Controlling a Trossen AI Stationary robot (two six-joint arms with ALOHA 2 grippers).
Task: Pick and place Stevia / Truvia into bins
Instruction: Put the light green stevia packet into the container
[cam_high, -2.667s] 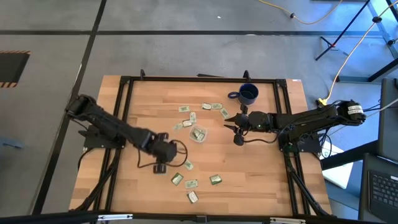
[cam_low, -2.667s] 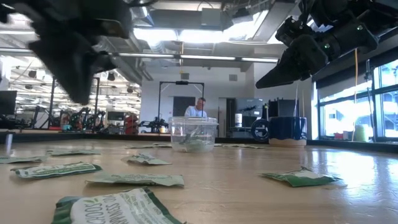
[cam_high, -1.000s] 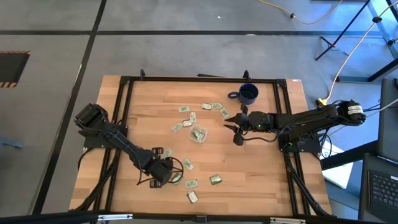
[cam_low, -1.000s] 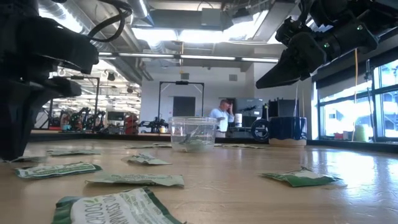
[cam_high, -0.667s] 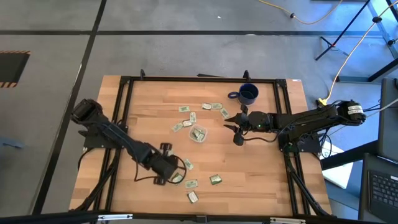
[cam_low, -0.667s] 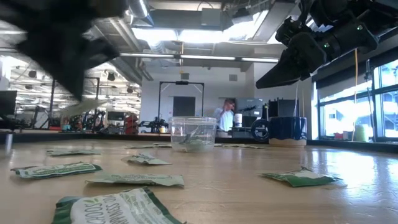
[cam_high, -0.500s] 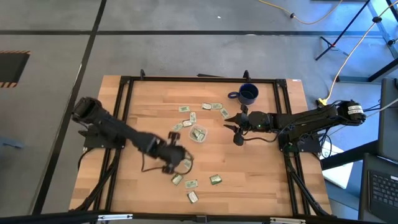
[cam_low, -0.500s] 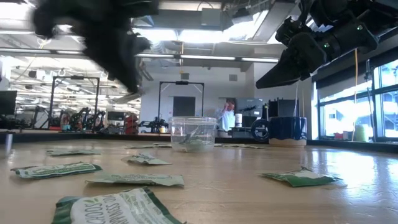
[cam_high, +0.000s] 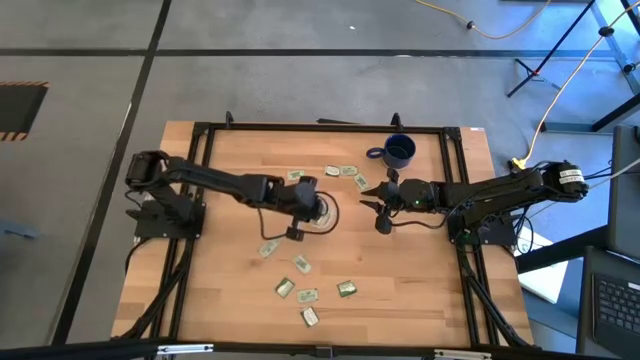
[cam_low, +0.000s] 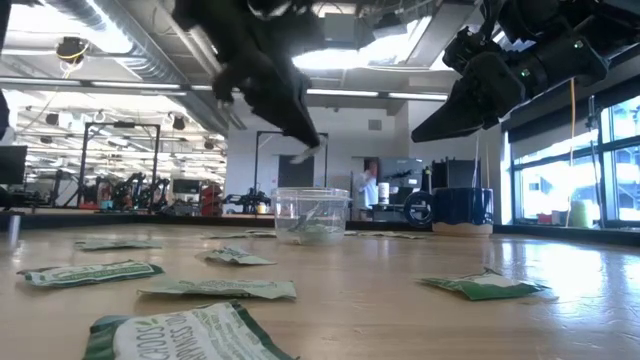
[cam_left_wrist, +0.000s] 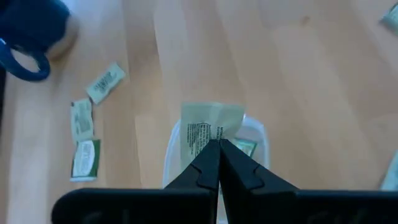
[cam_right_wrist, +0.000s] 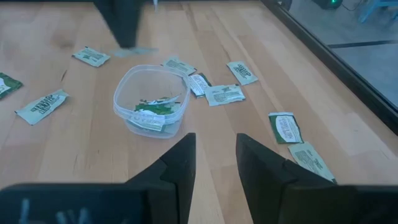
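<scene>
From above, the left end effector (cam_high: 304, 206) hung just beside the clear cup (cam_high: 320, 214) near the middle of the surface (cam_high: 420, 280). From the left wrist, its fingers were closed on a sachet (cam_left_wrist: 210, 127) above the cup. From the right wrist, the right end effector (cam_right_wrist: 212, 155) was open, near the cup.
</scene>
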